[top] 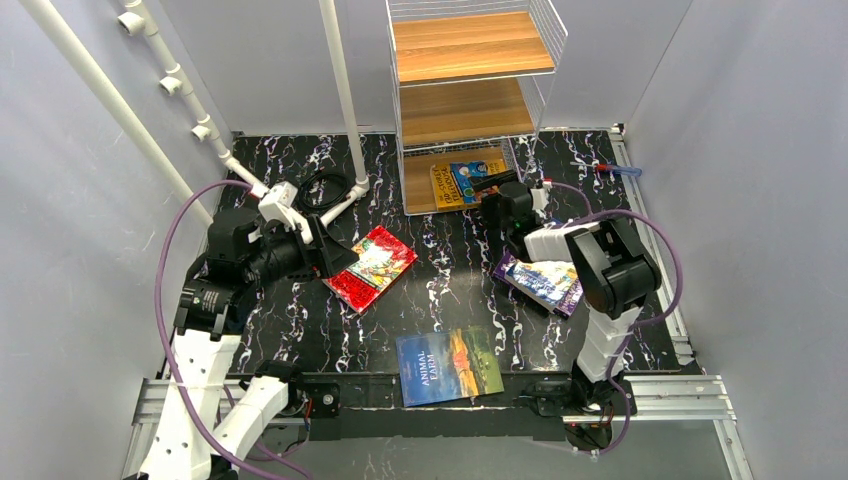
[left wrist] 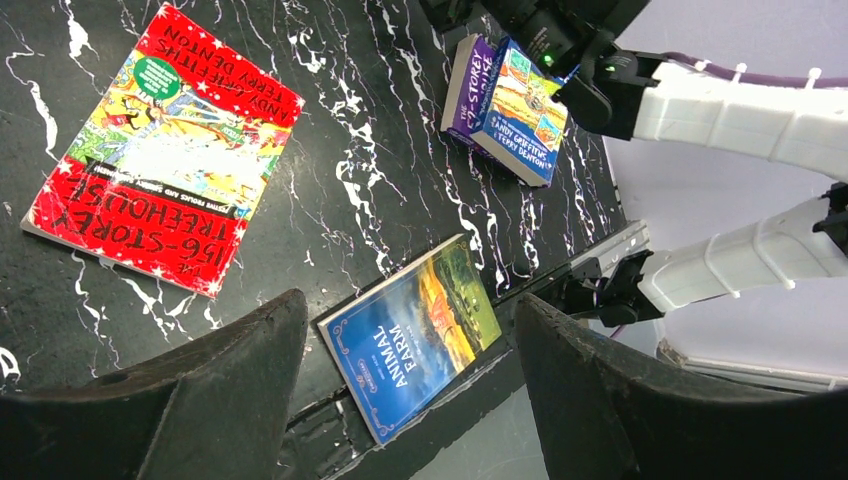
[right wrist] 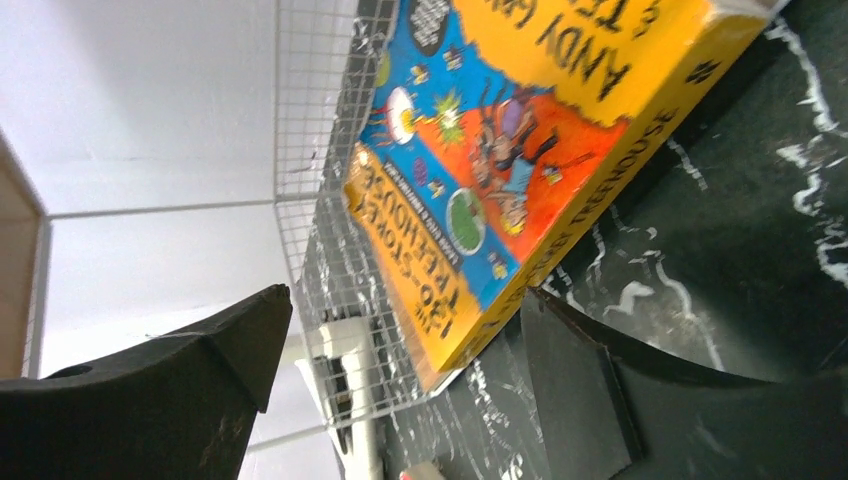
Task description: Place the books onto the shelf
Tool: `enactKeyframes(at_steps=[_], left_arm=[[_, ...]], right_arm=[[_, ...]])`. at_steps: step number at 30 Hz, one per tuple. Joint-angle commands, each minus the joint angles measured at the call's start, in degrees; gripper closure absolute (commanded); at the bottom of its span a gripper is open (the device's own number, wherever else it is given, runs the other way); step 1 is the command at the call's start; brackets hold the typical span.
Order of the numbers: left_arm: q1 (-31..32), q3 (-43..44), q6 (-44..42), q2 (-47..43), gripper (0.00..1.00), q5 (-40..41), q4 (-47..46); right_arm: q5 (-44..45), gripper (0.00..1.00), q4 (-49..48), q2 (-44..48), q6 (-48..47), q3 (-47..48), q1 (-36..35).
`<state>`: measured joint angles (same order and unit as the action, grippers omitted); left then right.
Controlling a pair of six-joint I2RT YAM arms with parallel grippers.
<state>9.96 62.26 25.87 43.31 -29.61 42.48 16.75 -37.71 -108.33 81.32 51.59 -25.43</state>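
Observation:
The shelf [top: 470, 60] stands at the back centre. A blue and yellow cartoon book [top: 462, 182] lies on its lowest board, partly sticking out of the front. My right gripper [top: 497, 190] is open at that book's near corner [right wrist: 500, 150], which sits between its fingers [right wrist: 405, 295]. On the table lie a red book [top: 372, 267], the "Animal Farm" book [top: 448, 366] and a purple book [top: 540, 282]. My left gripper [top: 335, 258] hovers open beside the red book [left wrist: 165, 150], holding nothing [left wrist: 410, 298].
A white pipe frame [top: 340, 90] and a coiled black cable [top: 325, 185] stand left of the shelf. A small red and blue item [top: 610, 170] lies at the back right. Grey walls close in both sides. "Animal Farm" [left wrist: 415, 335] overhangs the table's front rail.

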Motion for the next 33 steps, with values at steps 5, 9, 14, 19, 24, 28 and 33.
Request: enactKeyframes(at_steps=[5,9,14,19,24,28,33], left_arm=[[-0.11,-3.25,3.56,0.19,0.26,1.76,-2.48],[-0.11,-3.30,3.68,-0.56,0.26,2.96,-2.87],[-0.11,-2.79,3.66,-0.63,0.26,3.26,-2.31],[-0.11,-2.24,3.33,-1.51,0.26,3.90,-1.50],[-0.11,-2.32,3.31,-1.75,0.26,4.11,-1.33],[-0.11,-2.06,3.05,-1.82,0.26,4.08,-1.21],[-0.11,-1.71,2.50,-1.72,0.26,4.36,-0.75]], right_arm=[[-3.82,0.14,4.22,8.37,-11.53,0.80,-1.91],[-7.01,0.24,4.10,7.78,-15.04,1.51,-3.45],[-9.69,0.40,6.79,2.99,-19.75,7.73,-6.23],[-9.74,0.49,8.07,-1.35,-23.48,12.37,-7.69],[-9.77,0.61,10.33,-5.75,-24.95,17.32,-8.36],[-9.40,0.68,10.50,-8.90,-25.11,20.05,-8.36],[-9.08,0.71,13.65,-13.57,-26.65,26.43,-8.45]])
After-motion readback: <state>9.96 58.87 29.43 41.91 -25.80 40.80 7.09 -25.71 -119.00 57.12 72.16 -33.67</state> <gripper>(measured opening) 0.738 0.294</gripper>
